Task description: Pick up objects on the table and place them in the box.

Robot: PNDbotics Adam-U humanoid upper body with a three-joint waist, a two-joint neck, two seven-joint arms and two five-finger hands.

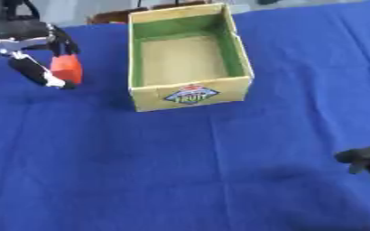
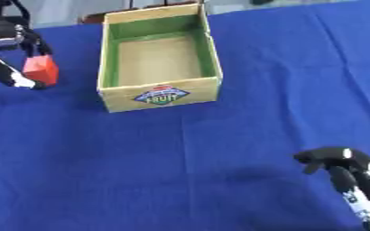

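A small red-orange block (image 1: pixel 66 69) is held at the far left, pinched between the fingers and thumb of my left hand (image 1: pixel 36 53); whether it touches the blue cloth I cannot tell. The block sits to the left of the cardboard box (image 1: pixel 191 95), which is open on top, has green inner walls, a bare tan floor and a fruit label on its front. Nothing lies inside the box. My right hand (image 2: pixel 349 176) hovers at the right edge, fingers relaxed, holding nothing.
A blue cloth (image 1: pixel 180 167) covers the whole table, with wide room in front of the box. Beyond the far edge there is a brown object (image 1: pixel 109 17) and a pale floor.
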